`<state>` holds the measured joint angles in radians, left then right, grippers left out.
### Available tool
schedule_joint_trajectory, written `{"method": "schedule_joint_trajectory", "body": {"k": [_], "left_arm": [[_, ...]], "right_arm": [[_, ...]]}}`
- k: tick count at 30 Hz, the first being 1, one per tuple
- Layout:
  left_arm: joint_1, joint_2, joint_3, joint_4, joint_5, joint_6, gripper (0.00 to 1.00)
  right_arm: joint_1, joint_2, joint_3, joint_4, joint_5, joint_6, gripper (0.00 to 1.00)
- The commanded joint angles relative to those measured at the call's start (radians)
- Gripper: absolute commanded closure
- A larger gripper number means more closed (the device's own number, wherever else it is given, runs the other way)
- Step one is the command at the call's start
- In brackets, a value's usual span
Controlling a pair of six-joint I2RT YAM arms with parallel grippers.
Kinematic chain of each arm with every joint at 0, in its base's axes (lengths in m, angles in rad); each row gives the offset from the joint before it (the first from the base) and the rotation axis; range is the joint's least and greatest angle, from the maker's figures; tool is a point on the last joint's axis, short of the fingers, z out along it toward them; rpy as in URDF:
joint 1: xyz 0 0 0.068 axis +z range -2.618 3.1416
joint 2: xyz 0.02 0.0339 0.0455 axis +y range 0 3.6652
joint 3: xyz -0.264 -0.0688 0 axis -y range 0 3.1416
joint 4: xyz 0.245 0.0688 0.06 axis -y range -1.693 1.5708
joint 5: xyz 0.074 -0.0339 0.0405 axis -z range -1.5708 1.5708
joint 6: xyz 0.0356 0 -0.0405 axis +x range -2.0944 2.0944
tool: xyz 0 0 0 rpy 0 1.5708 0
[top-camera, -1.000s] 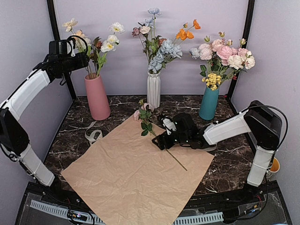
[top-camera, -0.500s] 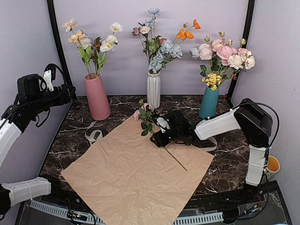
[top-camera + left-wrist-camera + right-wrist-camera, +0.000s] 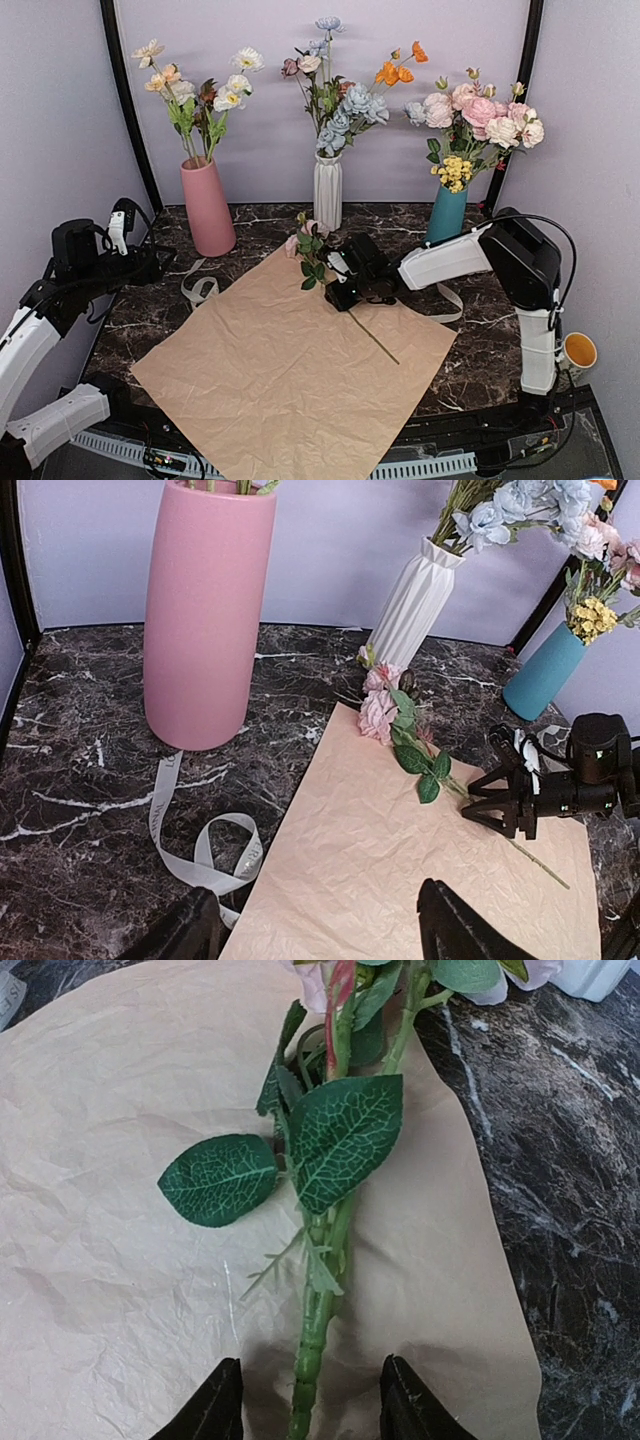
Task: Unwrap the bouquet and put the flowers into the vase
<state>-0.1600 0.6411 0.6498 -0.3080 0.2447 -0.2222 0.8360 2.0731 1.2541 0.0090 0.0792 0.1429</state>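
As my left gripper [image 3: 320, 922], empty and spread, drops from the vase [image 3: 205, 610], my right gripper [image 3: 310, 1397] narrows astride the last flower stem [image 3: 318, 1310], not yet gripping.

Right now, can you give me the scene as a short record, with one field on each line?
paper: unwrapped, spread flat on the table
ribbon: loose on the table, left of the paper
vase: upright at the back left, with several flowers in it
stem: one pink-bloomed stem lying on the paper, bloom end at its far corner
right gripper: open, one finger on each side of the stem, not closed on it
left gripper: open, empty, above the table's left side
left to do: stem not yet in the vase
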Motion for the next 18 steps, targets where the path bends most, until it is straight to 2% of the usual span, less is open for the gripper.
{"method": "schedule_joint_trajectory", "body": {"k": [1, 10, 18], "left_arm": [[0.004, 0.022, 0.002, 0.034, 0.043, 0.005, 0.3], [0.004, 0.027, 0.005, 0.028, 0.052, 0.014, 0.31], [0.004, 0.017, 0.022, 0.033, 0.131, -0.006, 0.27]], "right_arm": [[-0.006, 0.037, 0.029, -0.052, 0.042, 0.0, 0.58], [0.004, 0.037, 0.042, -0.068, 0.066, -0.012, 1.0], [0.005, -0.059, 0.107, -0.102, 0.013, 0.017, 1.0]]}}
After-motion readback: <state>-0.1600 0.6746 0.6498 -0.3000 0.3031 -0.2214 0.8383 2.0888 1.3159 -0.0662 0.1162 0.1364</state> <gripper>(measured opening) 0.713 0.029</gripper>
